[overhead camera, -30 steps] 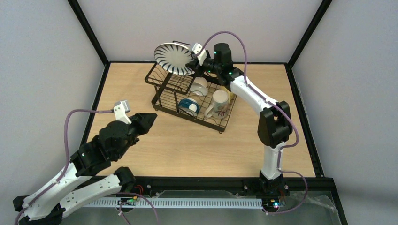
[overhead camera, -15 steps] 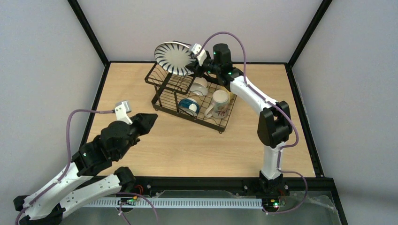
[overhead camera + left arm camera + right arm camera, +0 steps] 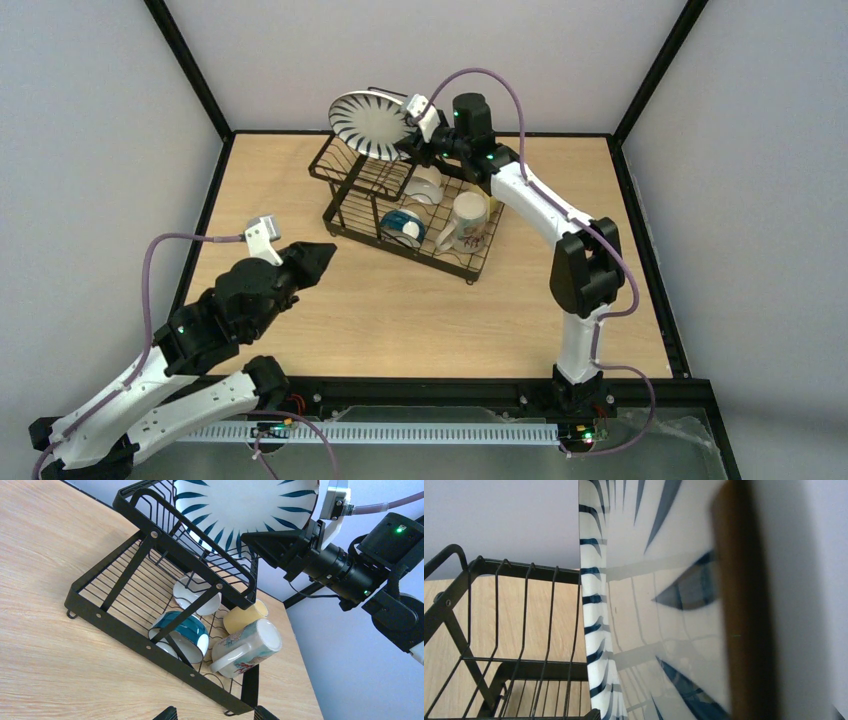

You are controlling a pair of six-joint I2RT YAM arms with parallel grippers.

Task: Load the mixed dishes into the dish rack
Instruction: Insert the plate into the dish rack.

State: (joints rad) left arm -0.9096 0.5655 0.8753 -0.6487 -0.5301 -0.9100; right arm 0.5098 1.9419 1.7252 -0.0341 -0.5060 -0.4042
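Striped plate (image 3: 372, 125) stood on edge in the raised basket tier of the dish rack (image 3: 345, 215).
The plate's rim is met by the right gripper (image 3: 406, 144); its fingers do not pinch it. The left gripper (image 3: 318, 256) is held over the table, well apart from the rack, fingers spread wide. A white bowl (image 3: 427, 183), blue-outside bowl (image 3: 403, 226), cream mug (image 3: 467, 222) and yellow mug (image 3: 245, 617) are seen in the lower tray.

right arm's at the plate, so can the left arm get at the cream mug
Probably yes. The left gripper is open and empty, with nothing between it and the rack. The cream mug stands upside down in the uncovered low tray, though the blue bowl sits close beside it.
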